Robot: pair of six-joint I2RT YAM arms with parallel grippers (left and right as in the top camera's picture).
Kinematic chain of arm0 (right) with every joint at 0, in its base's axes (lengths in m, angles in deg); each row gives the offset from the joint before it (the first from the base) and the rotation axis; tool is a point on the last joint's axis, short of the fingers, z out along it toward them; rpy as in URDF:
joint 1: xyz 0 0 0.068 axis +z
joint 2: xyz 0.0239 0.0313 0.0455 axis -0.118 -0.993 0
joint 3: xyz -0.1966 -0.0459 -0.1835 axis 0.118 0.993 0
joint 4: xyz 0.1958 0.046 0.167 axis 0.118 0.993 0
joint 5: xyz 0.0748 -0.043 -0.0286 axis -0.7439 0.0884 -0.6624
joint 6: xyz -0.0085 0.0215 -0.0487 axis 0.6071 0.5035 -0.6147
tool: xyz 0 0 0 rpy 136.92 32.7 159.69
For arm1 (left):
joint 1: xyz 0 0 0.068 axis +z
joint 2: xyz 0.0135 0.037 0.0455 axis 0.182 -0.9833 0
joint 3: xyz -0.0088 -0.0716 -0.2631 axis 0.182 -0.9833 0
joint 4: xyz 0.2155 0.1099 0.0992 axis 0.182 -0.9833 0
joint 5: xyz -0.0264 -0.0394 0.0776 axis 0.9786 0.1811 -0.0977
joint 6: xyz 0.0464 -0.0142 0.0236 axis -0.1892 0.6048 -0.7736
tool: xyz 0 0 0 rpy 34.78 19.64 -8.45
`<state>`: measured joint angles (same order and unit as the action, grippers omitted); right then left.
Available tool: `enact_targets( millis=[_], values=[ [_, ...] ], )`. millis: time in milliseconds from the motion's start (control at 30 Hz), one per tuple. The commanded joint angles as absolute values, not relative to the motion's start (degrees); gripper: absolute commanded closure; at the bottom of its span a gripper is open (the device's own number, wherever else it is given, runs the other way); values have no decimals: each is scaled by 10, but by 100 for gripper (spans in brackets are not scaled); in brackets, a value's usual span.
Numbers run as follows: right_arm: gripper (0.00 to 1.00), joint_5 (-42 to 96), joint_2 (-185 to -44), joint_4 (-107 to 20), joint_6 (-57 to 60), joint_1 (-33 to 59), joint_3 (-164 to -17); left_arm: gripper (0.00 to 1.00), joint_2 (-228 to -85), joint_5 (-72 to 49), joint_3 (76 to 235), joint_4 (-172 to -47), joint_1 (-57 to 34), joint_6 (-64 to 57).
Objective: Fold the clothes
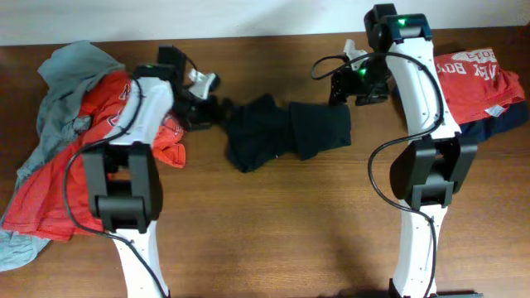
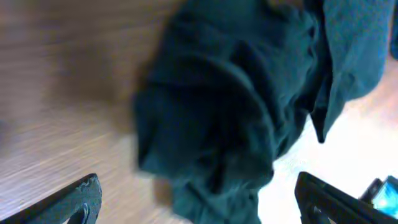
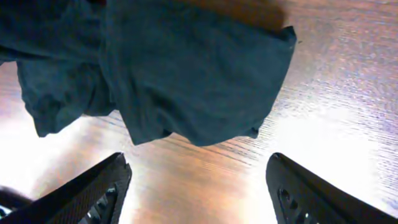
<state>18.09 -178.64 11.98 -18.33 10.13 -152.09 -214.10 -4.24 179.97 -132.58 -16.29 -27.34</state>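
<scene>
A black T-shirt [image 1: 286, 132] lies bunched and partly folded in the middle of the table. My left gripper [image 1: 219, 108] is at its left end, open. In the blurred left wrist view the dark cloth [image 2: 230, 106] lies between the wide-apart fingers [image 2: 84, 196]. My right gripper [image 1: 345, 86] sits just behind the shirt's right end. In the right wrist view it [image 3: 199, 183] is open over bare wood, with the shirt's folded edge [image 3: 199, 74] just ahead of the fingertips [image 3: 109, 183].
A heap of grey [image 1: 70, 70] and red-orange clothes [image 1: 50, 186] covers the table's left side, under the left arm. At the right back a folded red-orange shirt with white lettering [image 1: 480, 79] rests on a navy one [image 1: 505, 122]. The table [image 1: 273, 232] is wooden.
</scene>
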Motion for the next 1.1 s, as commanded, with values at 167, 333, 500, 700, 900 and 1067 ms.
enact_targets(
  millis=[167,333,500,700,900,1067],
  values=[
    [25,175,-1794,121,-197,104,-1534,1,-2175,32,1762,-1273,-168,-275],
    [24,175,-1794,121,-197,104,-1534,1,-2184,-22,1762,-1277,-168,-275],
    [24,175,-1794,122,-206,104,-1534,1,-2195,-27,1762,-1277,-169,-256],
    [24,175,-1794,121,-206,104,-1534,1,-2203,-5,1762,-1277,-202,-253],
    [24,175,-1794,123,-206,105,-1534,11,-2203,-6,1762,-1274,-229,-253],
    [24,176,-1794,129,-211,104,-1534,46,-2203,-7,1762,-1262,-235,-253]
  ],
)
